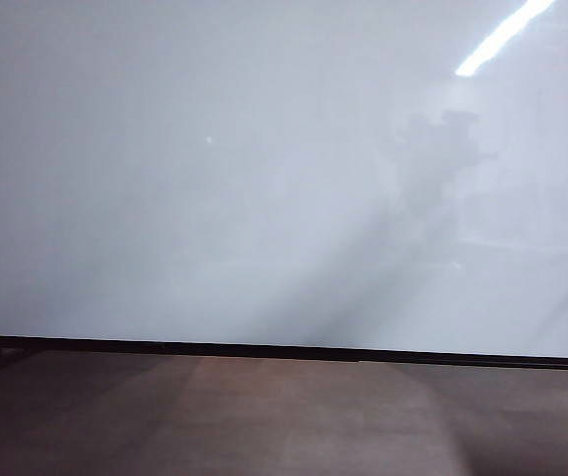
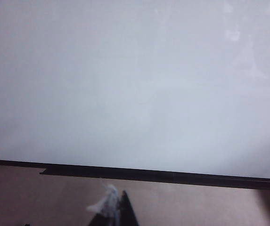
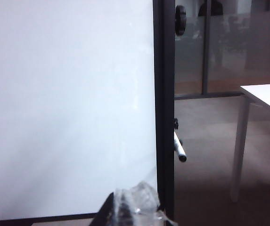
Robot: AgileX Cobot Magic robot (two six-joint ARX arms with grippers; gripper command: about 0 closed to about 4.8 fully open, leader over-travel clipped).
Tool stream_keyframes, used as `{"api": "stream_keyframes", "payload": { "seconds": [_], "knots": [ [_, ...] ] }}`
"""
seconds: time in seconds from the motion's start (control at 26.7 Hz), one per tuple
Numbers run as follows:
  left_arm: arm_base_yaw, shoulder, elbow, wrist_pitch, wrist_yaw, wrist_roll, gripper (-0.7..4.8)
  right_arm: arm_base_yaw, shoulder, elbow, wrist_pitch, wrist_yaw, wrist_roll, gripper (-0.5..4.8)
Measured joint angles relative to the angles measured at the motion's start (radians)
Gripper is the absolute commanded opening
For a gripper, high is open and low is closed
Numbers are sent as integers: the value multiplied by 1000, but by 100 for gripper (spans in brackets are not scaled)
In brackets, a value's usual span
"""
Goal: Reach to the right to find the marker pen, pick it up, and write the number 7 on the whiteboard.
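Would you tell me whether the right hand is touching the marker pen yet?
Apart. The right wrist view shows the marker pen hanging beside the whiteboard frame, with floor plainly between it and the right hand at the picture's lower edge.

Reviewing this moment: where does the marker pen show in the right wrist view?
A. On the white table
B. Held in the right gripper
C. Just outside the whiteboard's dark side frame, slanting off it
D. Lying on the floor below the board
C: the marker pen slants off the outer side of the whiteboard frame, apart from the right gripper.
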Motion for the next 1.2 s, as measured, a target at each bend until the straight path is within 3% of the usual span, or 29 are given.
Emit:
{"api": "stream_keyframes", "payload": {
  "seconds": [0.22, 0.52, 0.86, 1.2],
  "knots": [
    [0, 148, 138, 0, 6, -6, -5, 0, 202, 169, 63, 10, -38, -1],
    [-34, 399, 291, 53, 101, -20, -5, -1, 476, 343, 212, 21, -81, -1],
    [-233, 668, 489, 69, 108, -20, -5, -40, 684, 378, 372, 18, -124, -1],
    [-466, 811, 603, 55, 110, -19, -5, -239, 773, 378, 390, -114, -125, -1]
  ]
}}
